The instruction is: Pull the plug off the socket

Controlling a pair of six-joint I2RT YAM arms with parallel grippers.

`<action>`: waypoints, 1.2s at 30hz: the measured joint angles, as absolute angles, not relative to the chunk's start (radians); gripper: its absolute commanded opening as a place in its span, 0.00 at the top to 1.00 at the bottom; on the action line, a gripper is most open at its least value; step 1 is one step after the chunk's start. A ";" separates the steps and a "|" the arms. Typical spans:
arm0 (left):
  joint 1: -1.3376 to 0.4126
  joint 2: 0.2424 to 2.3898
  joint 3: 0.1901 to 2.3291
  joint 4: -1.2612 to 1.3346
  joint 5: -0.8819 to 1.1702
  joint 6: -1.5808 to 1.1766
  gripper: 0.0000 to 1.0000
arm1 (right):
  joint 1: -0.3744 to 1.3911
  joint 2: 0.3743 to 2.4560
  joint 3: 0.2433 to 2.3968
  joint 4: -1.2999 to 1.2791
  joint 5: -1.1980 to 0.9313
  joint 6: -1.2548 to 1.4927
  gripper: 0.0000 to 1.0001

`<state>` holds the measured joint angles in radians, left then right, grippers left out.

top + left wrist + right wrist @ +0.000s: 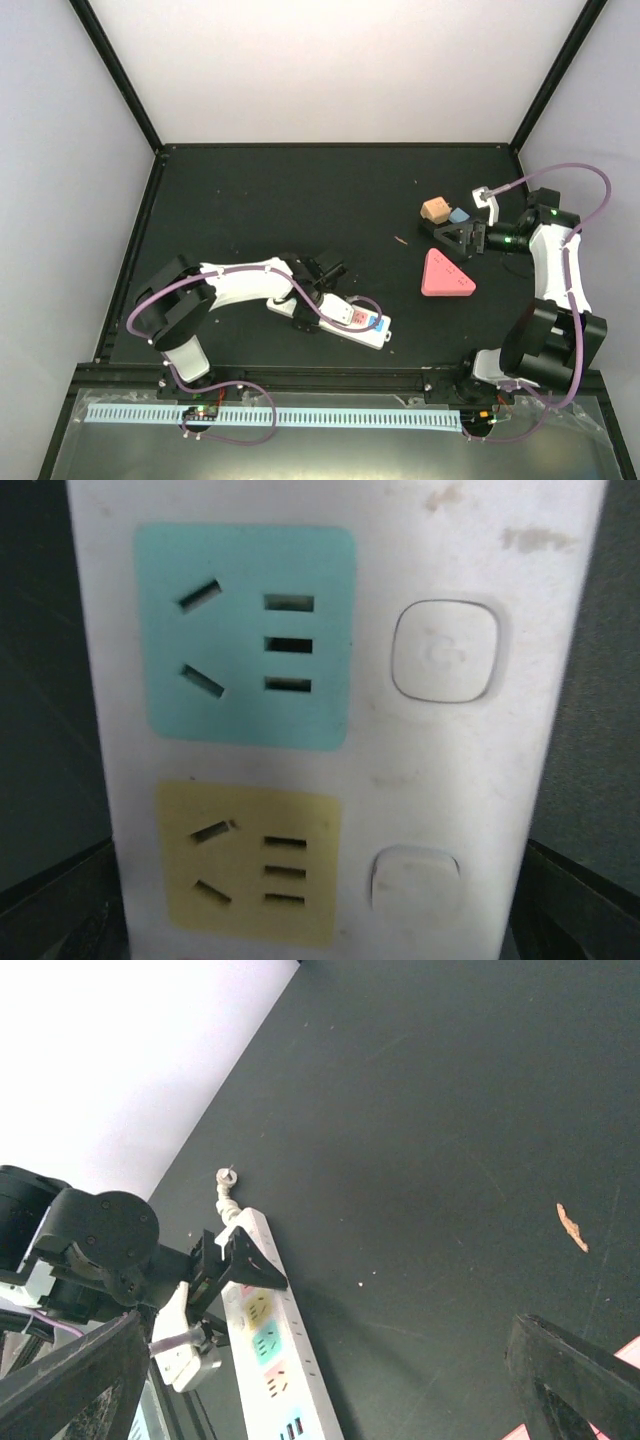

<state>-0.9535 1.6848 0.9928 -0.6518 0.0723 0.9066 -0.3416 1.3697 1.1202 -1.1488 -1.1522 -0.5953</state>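
Observation:
The socket [345,318] is a long white power strip lying slanted at the near middle of the table. In the left wrist view the socket [450,770] fills the frame, with a teal outlet [250,635], a yellow outlet [250,865] and two white switches. No plug shows in any outlet that I can see. My left gripper [318,285] is down over the strip's left end, open, one dark finger [60,910] beside each long edge. It also shows in the right wrist view [245,1265] over the strip [290,1400]. My right gripper [455,238] is open and empty at the right.
A pink triangular block [447,275], a tan block [434,210] and a blue block [458,215] lie around the right gripper. A small brown scrap [401,240] lies mid-table. White walls stand at the table's back and sides.

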 measured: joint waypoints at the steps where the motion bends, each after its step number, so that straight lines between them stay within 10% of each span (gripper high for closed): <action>1: -0.956 1.693 0.993 -0.650 0.065 0.905 0.02 | -0.342 1.370 1.119 -1.147 -1.155 -0.595 0.00; 18: -0.849 1.661 0.956 -0.608 -0.022 0.874 0.45 | -0.342 1.380 1.119 -1.176 -1.184 -0.630 0.00; 36: -0.214 1.674 1.114 -0.692 0.004 0.699 0.50 | -0.334 1.415 1.120 -1.219 -1.200 -0.674 0.00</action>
